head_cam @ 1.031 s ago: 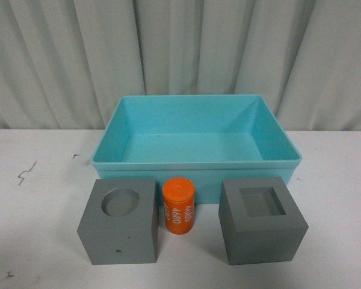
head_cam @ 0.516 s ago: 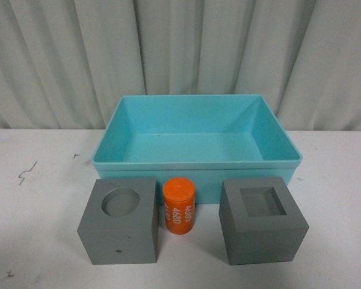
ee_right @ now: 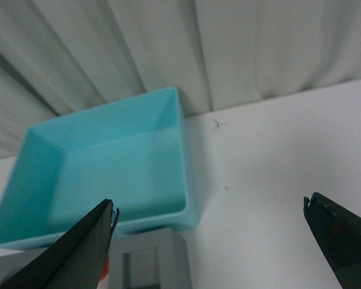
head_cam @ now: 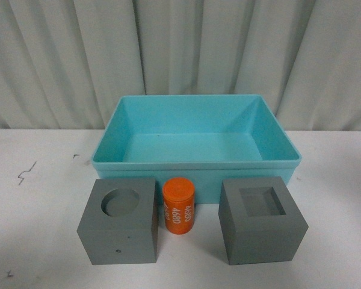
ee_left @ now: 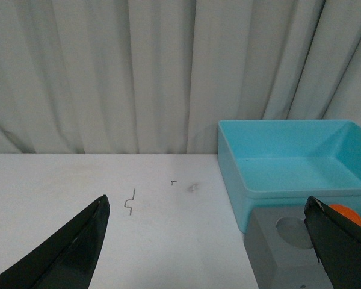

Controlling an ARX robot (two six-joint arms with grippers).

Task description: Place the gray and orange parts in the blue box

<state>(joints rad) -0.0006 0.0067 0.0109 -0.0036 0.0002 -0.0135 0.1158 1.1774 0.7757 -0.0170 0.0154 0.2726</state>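
Left tool (ee_left: 207, 200) and right tool (ee_right: 209, 205), both agape, near blue box (head_cam: 195, 163)

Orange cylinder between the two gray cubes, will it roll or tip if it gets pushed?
The orange cylinder stands upright on a flat end, so it probably won't roll as it stands. Being taller than wide, a high push might tip it, and then it could roll. Its smooth-looking curved side may slip in a loose grip.

The left gripper (ee_left: 207, 201) hung with its jaws spread wide, its dark tapered fingers (ee_left: 78, 253) gripping nothing. The right gripper (ee_right: 209, 205) was parted just as far, its dark fingers (ee_right: 78, 250) equally empty.
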